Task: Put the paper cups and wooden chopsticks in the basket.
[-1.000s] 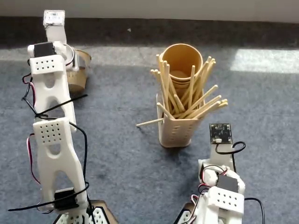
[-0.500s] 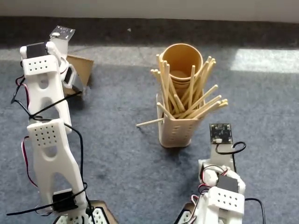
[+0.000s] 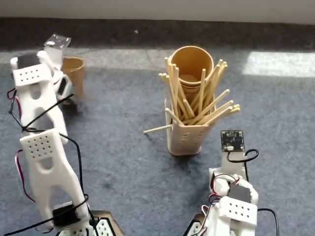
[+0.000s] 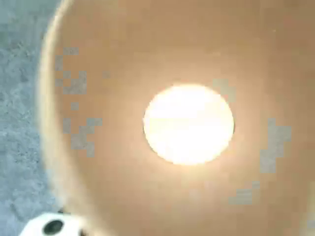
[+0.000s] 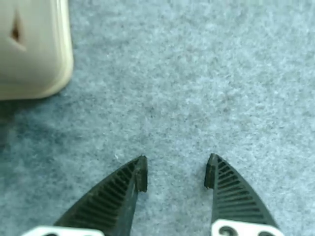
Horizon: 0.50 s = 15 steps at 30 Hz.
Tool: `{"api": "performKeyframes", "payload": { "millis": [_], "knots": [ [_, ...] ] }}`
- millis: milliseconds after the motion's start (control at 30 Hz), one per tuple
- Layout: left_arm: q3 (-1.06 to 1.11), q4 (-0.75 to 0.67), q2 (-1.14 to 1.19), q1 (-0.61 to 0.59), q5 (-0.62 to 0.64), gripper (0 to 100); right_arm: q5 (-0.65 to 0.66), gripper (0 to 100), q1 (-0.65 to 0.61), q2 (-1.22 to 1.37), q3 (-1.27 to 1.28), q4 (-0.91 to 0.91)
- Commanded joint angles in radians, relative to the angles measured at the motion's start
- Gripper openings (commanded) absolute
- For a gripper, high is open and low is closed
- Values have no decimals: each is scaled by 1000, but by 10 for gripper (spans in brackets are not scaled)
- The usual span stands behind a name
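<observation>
The left pincer grips a cup, held well away from the basket on the left arm's side, near the desk's far edge. In the left wrist view the cup's mouth faces the camera, with its pale bottom glowing in the middle.

The basket stands upright mid-desk. Inside it is a stack of cups at the far end, with a bundle of chopsticks leaning around and in front of it. One stick pokes out sideways through the basket's wall toward the left arm.

The right pincer hangs over bare grey desk just beside the basket's near corner, its jaws spread apart with nothing between them.
</observation>
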Motion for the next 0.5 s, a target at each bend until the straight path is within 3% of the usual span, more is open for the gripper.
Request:
{"api": "performKeyframes", "payload": {
  "millis": [0, 233, 467],
  "knots": [
    [8, 29, 24, -165, -106, 230, 9, 202, -13, -2, 7, -13],
    [-104, 86, -61, -325, -203, 246, 9, 202, -13, -2, 8, -13],
    [-131, 94, -236, -340, -198, 249, 9, 202, -13, -2, 8, -13]
  ]
}}
